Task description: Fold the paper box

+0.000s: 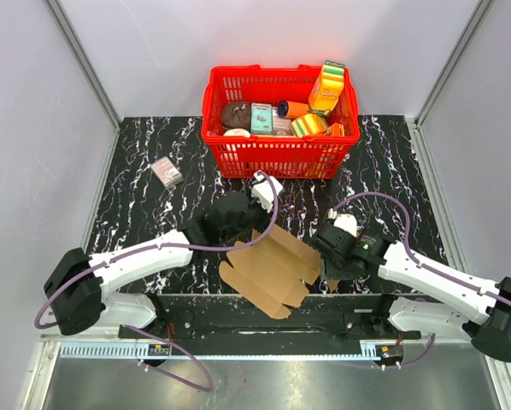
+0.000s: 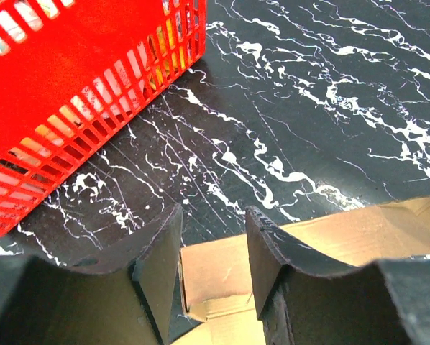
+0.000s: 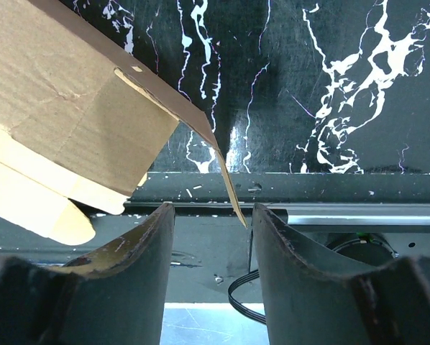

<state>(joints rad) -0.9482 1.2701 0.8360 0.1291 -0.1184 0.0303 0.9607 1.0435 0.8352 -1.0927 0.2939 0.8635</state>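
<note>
1. Left gripper (image 2: 215, 215) hangs with its jaws apart over the far edge of the paper box (image 1: 268, 269), pinching nothing.
2. Right gripper (image 3: 211, 208) also stands parted; a thin flap tip of the box dips between its fingers, unclamped.
3. The box lies opened out at the middle of the tabletop's (image 1: 132, 213) near edge, with its near flaps reaching past that edge.
4. A red basket (image 1: 277, 158) stands at the far edge.

Marble table (image 1: 136, 205), red basket (image 1: 273, 158), small box (image 1: 167, 172)
</note>
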